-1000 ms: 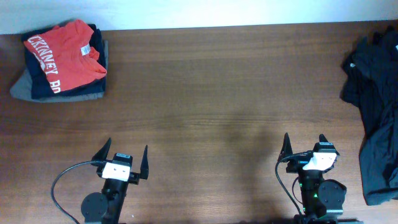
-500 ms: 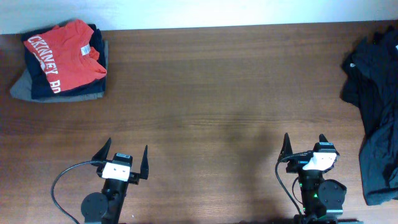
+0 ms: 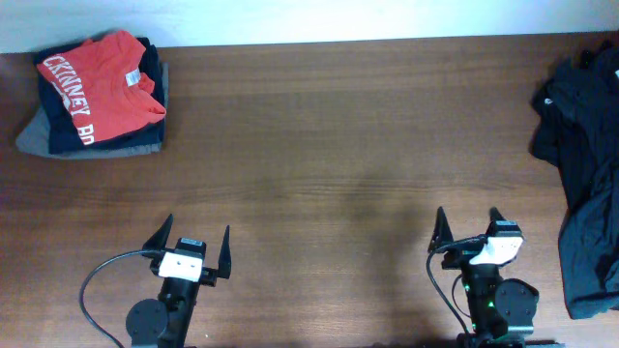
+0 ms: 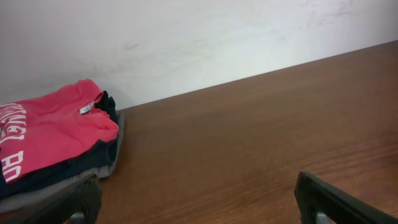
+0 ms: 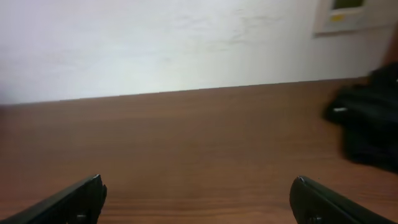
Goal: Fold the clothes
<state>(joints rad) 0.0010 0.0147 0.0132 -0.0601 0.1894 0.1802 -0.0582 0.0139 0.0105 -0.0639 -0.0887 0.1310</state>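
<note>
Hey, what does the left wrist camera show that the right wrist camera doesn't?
Only the left wrist view shows the folded stack at the left, with the red shirt on top. Only the right wrist view shows the loose dark clothes at the right edge and a pale wall panel. Both show the brown table, the white wall behind it, and their own open tool, the left tool and the right tool, holding nothing.
</note>
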